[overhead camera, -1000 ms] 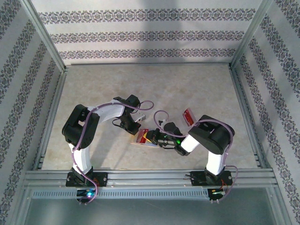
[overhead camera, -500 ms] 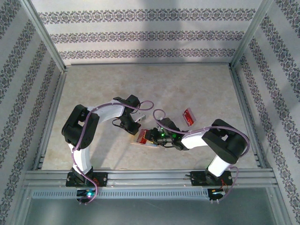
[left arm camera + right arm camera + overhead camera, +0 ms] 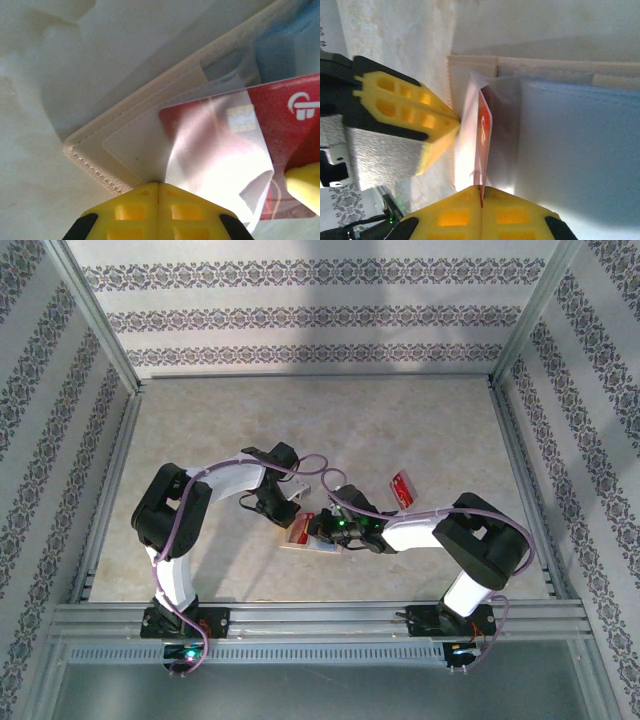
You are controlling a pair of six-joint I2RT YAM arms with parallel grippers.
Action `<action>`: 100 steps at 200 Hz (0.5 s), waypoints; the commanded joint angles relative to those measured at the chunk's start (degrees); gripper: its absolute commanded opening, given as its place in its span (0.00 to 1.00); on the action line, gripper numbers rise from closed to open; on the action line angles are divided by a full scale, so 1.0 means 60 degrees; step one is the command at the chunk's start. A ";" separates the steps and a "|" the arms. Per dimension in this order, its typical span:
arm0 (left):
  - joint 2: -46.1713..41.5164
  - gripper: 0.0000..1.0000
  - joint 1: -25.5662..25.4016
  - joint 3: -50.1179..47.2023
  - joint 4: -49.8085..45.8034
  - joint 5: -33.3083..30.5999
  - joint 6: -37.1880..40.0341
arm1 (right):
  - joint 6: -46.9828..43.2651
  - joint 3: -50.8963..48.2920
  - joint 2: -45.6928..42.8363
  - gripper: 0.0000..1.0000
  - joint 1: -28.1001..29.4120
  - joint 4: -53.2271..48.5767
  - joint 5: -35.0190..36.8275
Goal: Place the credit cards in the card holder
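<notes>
Near worktop (image 3: 400, 430) centre, toward 6 o'clock, my left jaws are closed on the edge of the card holder (image 3: 120, 140), pinning it open. Inside, the red card (image 3: 280, 125) has its leading end under a clear pocket film. My right jaws grip its trailing edge. Step, as I judge: insertion. Next: a flat push toward 9 o'clock. A second red card (image 3: 402, 487) lies loose at 2 o'clock.

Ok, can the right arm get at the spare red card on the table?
Probably, but not yet: the spare red card lies uncovered beside the right forearm, while the right gripper is shut on a second red card at the card holder.
</notes>
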 commanded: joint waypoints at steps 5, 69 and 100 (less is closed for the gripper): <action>-0.0140 0.00 -0.0087 -0.0201 -0.0046 -0.0197 0.0138 | -0.0366 0.0264 0.0391 0.07 0.0084 -0.0610 0.0088; -0.0543 0.00 -0.0036 -0.0052 -0.0204 -0.0275 0.0160 | -0.0433 0.0347 0.0572 0.09 0.0032 -0.0882 -0.0005; -0.0758 0.00 0.0117 -0.0070 -0.0199 -0.0428 0.0140 | -0.0483 0.0402 0.0311 0.12 0.0040 -0.1134 0.0063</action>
